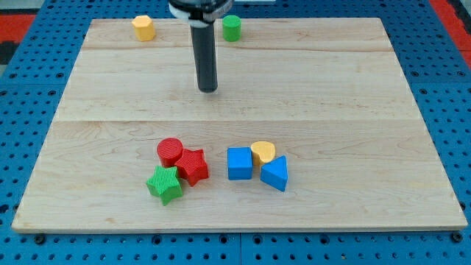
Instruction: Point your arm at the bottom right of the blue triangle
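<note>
The blue triangle [275, 174] lies near the view's bottom, right of centre, touching a yellow heart-shaped block [263, 152] and next to a blue cube [239, 163]. My tip [208, 90] is the lower end of the dark rod, in the upper middle of the board. It stands well above and to the left of the blue triangle, touching no block.
A red cylinder [170, 152], a red star [193, 166] and a green star [165, 184] cluster at the lower left of centre. A yellow block [143, 28] and a green cylinder [232, 28] stand at the wooden board's [331, 88] top edge.
</note>
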You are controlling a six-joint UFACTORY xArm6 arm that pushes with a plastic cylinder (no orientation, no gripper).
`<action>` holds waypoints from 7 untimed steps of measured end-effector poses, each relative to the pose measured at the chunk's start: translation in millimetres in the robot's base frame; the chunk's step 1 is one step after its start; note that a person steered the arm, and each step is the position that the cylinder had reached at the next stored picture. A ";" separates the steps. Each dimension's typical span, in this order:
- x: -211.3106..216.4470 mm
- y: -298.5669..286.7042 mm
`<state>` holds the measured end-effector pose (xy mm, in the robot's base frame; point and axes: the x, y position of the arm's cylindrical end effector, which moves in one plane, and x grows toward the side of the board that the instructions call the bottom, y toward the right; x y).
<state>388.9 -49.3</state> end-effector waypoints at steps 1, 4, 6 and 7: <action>23.0 -37.2; 13.8 -55.6; 13.8 -55.8; 15.2 -41.1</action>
<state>404.1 -90.3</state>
